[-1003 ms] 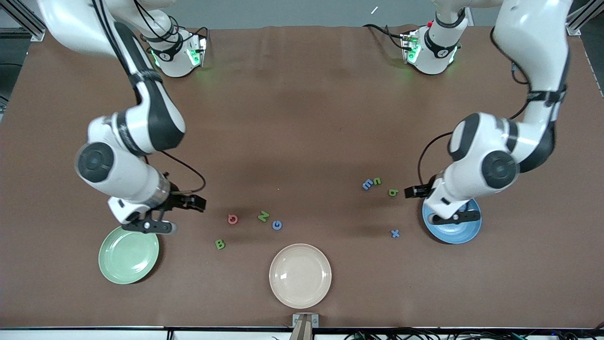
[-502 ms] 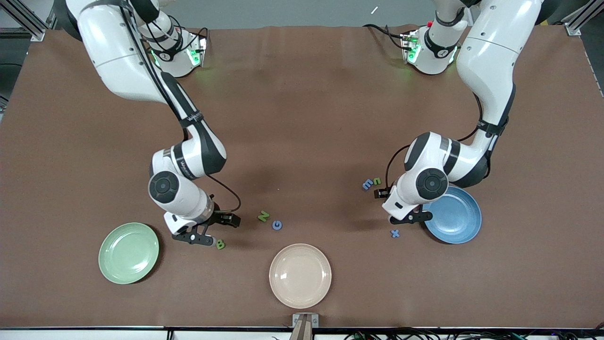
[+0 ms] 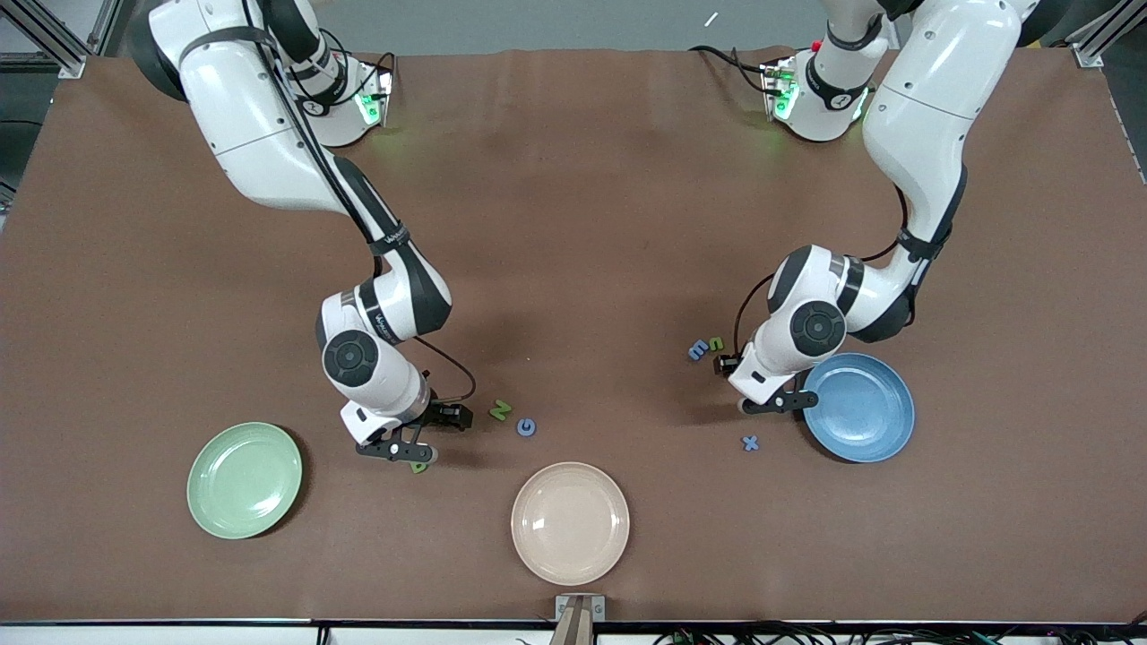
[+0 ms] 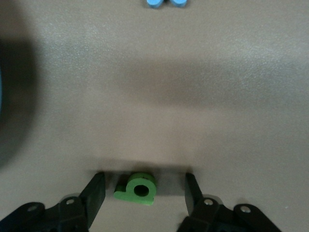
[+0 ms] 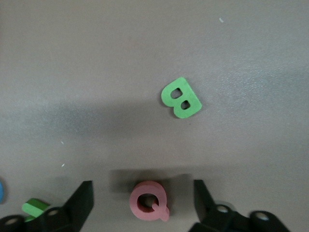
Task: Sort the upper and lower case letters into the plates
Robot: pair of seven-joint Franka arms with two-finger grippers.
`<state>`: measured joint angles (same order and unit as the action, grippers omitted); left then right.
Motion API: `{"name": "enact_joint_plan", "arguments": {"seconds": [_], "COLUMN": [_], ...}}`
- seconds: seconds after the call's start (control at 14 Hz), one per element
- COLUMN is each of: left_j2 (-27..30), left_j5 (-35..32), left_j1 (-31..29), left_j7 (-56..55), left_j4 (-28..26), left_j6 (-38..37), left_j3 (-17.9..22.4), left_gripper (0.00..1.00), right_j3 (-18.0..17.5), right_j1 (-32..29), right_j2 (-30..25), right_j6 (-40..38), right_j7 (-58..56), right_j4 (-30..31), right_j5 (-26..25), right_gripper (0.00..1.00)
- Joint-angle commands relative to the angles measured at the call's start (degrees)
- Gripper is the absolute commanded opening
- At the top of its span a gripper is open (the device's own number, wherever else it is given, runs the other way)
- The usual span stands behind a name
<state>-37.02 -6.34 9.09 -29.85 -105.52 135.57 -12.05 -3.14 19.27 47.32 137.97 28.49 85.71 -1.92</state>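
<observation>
Now both arms sit low over the loose letters, away from the plates where they hovered a second ago. The right gripper [image 3: 408,448] has left the rim of the mint green plate [image 3: 244,480] and come down over the red Q [image 5: 148,200], which lies between its spread fingers, untouched. The green B [image 5: 180,98] rests on the table close by, apart from the Q; in the front view only a sliver of it shows under the gripper.

The left gripper [image 3: 771,403] has come off the blue plate [image 3: 858,407] and now straddles the small green b [image 4: 137,188], fingers wide on either side, no contact seen. The blue x [image 3: 750,442] lies nearer the front camera; the blue m [image 3: 697,350] and green n [image 3: 716,343] sit touching just beside each other, farther from it.

Judgement: both arms are lined up for a pick, each on a letter of its own case (capitals toward mint, small letters toward blue, it appears). Both plates are empty, so sorting has hardly begun. Green N [image 3: 500,410] and blue G [image 3: 526,427] wait near the cream plate [image 3: 570,523].

Against half a second ago the shifts are small: each gripper has edged a little farther toward its letter.
</observation>
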Motion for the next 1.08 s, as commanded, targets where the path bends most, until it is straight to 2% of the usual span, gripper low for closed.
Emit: {"name": "enact_joint_plan", "arguments": {"seconds": [0.0,0.14,0.22,0.29,0.36,0.5,0.65,0.86,1.0], "left_j2": [2.83,2.75,2.66,2.92,3.62,7.74,9.51,8.55,5.14], "left_j5": [-1.13,-1.13,-1.13,-1.13,-1.13,-1.13,-1.13,-1.22,-1.3], "left_j1": [-0.04,-0.04,-0.04,-0.21,-0.22,-0.48,-3.45,-11.18,-14.27], "left_j7": [-1.0,-1.09,-1.09,-1.09,-0.91,-0.3,2.23,9.78,12.44], "left_j4": [-3.72,-3.9,-3.9,-3.81,-3.64,-2.5,2.14,4.71,5.93], "left_j6": [0.58,0.58,0.58,0.58,0.32,-1.34,-6.95,-8.12,-7.77], "left_j3": [0.27,0.27,0.27,0.36,0.71,3.16,3.79,3.7,3.7], "left_gripper": [0.6,0.34,0.24,0.09,0.0,0.0,0.0,0.02,0.1], "right_j3": [4.19,4.37,4.37,4.37,4.37,4.37,4.46,6.29,8.06], "right_j1": [4.37,4.55,4.55,4.55,4.47,3.94,3.5,2.36,0.78], "right_j2": [1.19,1.28,1.28,1.2,1.2,1.02,0.76,-0.3,-0.12], "right_j6": [0.19,0.19,0.19,0.19,0.19,0.02,-0.16,-0.69,-1.04], "right_j7": [1.22,1.22,1.22,1.22,1.22,1.13,1.13,-1.14,-8.85], "right_j4": [-0.81,-0.72,-0.72,-0.72,-0.72,-0.72,-0.99,-3.17,-5.9], "right_j5": [-1.69,-1.77,-1.86,-1.78,-1.77,-1.78,-1.77,-2.21,-2.92], "right_gripper": [0.78,0.67,0.58,0.5,0.4,0.2,0.05,0.03,0.02]}}
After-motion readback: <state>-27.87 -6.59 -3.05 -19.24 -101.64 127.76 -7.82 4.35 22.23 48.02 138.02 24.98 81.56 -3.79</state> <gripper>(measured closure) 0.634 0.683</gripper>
